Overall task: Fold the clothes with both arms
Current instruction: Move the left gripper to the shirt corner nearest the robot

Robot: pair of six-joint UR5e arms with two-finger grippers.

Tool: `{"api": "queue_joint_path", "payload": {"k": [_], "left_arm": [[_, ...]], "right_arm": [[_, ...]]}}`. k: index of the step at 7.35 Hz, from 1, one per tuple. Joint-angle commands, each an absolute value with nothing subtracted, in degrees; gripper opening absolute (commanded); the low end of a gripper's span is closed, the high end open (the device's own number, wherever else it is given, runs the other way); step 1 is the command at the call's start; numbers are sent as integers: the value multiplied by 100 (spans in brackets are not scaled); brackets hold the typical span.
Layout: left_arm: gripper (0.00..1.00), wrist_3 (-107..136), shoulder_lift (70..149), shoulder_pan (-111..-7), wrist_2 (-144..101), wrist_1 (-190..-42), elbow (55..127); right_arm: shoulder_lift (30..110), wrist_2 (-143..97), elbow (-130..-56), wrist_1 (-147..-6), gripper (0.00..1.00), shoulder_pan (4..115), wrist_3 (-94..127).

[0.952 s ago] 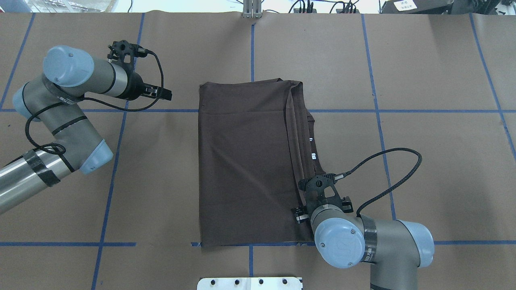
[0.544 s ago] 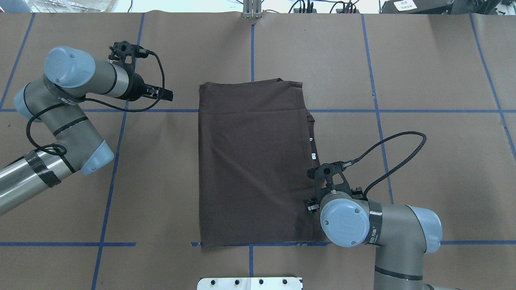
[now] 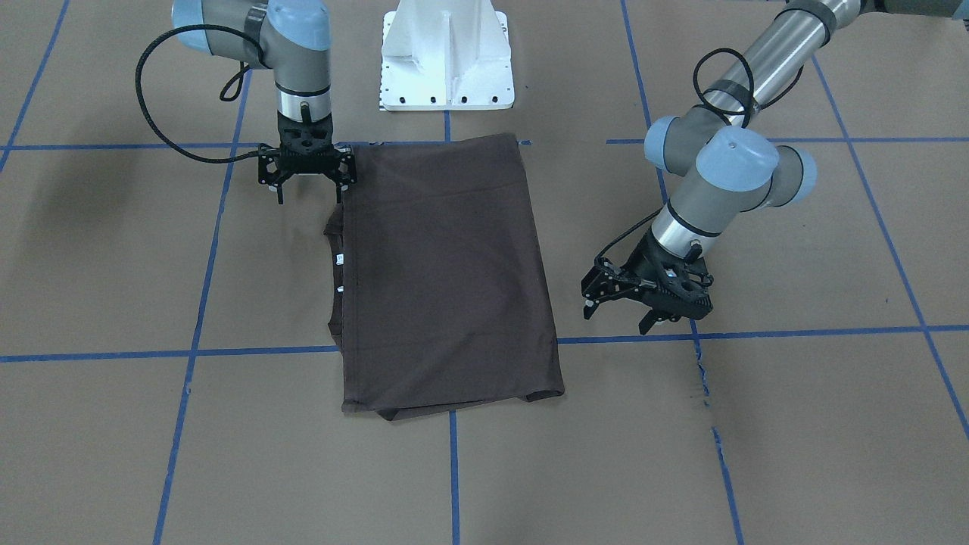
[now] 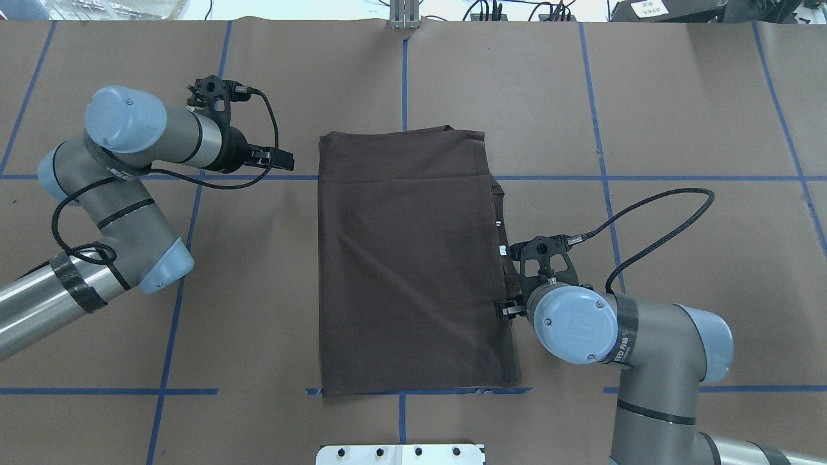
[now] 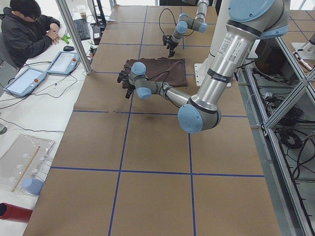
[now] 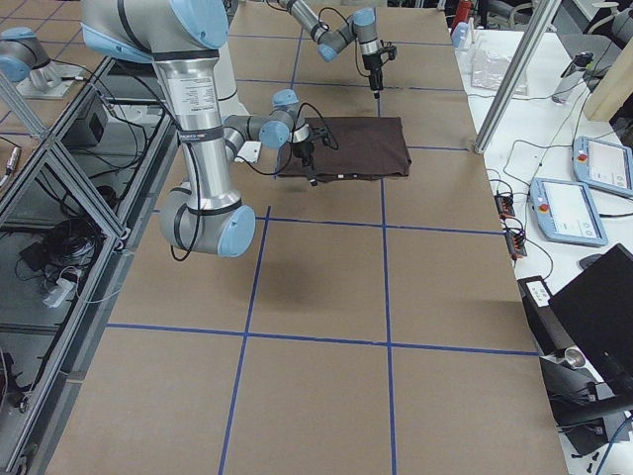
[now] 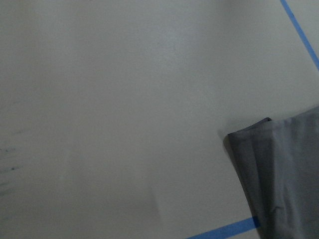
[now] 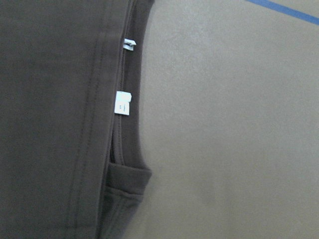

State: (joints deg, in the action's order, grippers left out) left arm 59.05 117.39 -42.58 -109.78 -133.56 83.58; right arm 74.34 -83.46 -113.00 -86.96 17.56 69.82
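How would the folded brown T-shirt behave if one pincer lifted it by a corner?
Probably floppy: the T-shirt lies flat in thin stacked layers, so a lifted corner would likely drape and the fold open. Likely light, being thin cloth. A push would probably bunch it rather than slide it whole.

Seen from overhead, the right arm (image 4: pixel 572 323) largely covers its own jaws.

The T-shirt (image 4: pixel 400 271) is dark brown, with small white tags (image 8: pixel 122 103). The desk (image 4: pixel 678 116) is tan, gridded with blue lines. The left arm (image 4: pixel 123 206) and right arm (image 4: pixel 652 326) are silver-grey with light blue caps; the left hand (image 3: pixel 615 318) and right hand (image 3: pixel 309 198) are black.
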Motion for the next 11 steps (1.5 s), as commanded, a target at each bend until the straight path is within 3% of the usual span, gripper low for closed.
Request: {"api": "queue_joint_path", "payload": {"k": [1, 3, 4, 5, 6, 11], "left_arm": [[100, 6930, 11446, -3477, -10516, -13324, 9223], [100, 8447, 10971, -2414, -9778, -12923, 10348], [89, 9264, 10699, -1782, -9182, -12676, 10867], [61, 9995, 10618, -1349, -8889, -12239, 11159], [49, 10507, 10617, -988, -8564, -11939, 11188], [55, 10635, 10600, -659, -8437, -11382, 11109]], "right_arm": [[8160, -8569, -11399, -6672, 100, 1810, 7731], [8577, -8570, -11644, -5722, 100, 1810, 8879], [8578, -8517, -11663, -5730, 100, 1811, 9208], [8578, -8456, -11654, -5730, 100, 1819, 9263], [8578, -8446, -11654, -5730, 100, 1811, 9264], [8596, -8350, -11646, -5730, 100, 1810, 9264]]}}
